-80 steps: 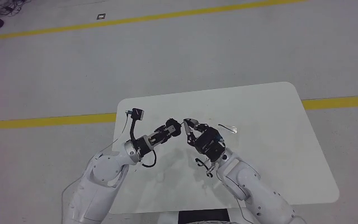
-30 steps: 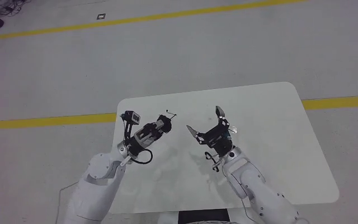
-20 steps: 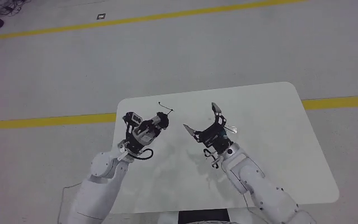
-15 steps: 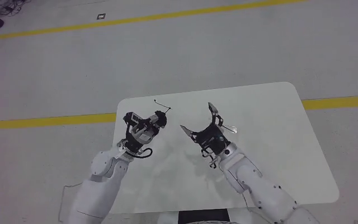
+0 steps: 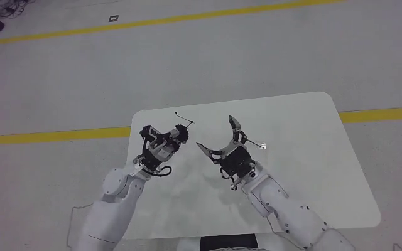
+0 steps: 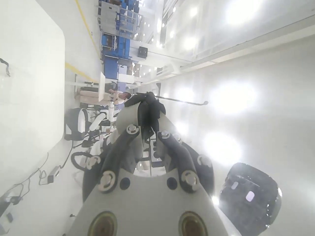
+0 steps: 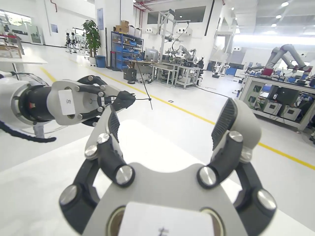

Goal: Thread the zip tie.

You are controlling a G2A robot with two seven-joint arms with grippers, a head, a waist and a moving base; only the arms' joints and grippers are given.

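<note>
Looking down, top view: the left gripper (image 5: 181,133) is clenched on a black zip tie (image 5: 184,117), raised over the white table (image 5: 314,163). The tie's thin end sticks out toward 12 o'clock.
Right arm, top view: the right gripper (image 5: 217,135) sits at 3 o'clock of the left one and apart from it. Its fingers are spread wide and hold nothing.
Tabletop, top view: a thin strip (image 5: 254,143) lies just beside the right gripper, at its 3 o'clock.
Left wrist view: the dark fingertips (image 6: 151,114) are pressed together around the zip tie. One slim strand (image 6: 182,101) runs out past them into the air, well off the table edge (image 6: 24,50).
Right wrist view: the released right gripper (image 7: 169,124) has both ribbed pads (image 7: 225,120) far apart above the table (image 7: 37,185). Beyond them, the left gripper (image 7: 124,100) pinches the tie. A short strand runs from the fingertips to a long, nearly upright strand (image 7: 144,84) and crosses it. Whether the tail passes through the head cannot be told.
</note>
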